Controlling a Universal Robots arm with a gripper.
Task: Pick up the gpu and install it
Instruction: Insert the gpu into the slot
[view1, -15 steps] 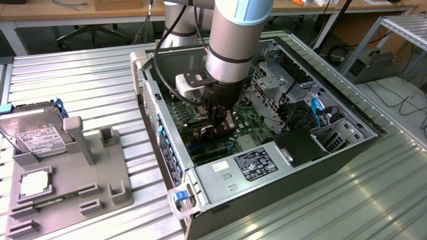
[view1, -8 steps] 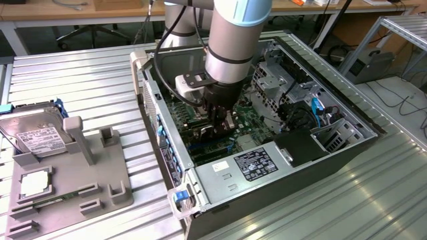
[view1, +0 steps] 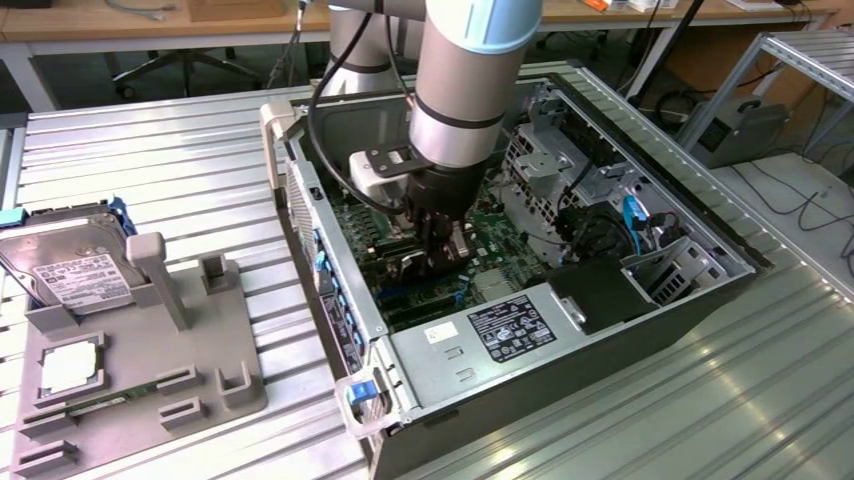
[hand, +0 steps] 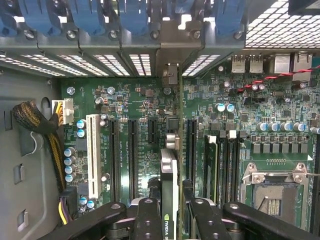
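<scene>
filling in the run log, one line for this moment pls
gripper: shut on gpu | gpu: edge-on, upright over motherboard slots | location: inside open pc case | hard drive: on tray outside

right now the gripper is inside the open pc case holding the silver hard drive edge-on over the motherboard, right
Not the hard drive. The gripper holds the gpu edge-on over the motherboard inside the open pc case, as the wrist view shows. The hard drive lies outside the case in the exterior view.

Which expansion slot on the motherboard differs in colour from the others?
The white slot, standing nearest the braided cable bundle; the other slots are black.
</scene>
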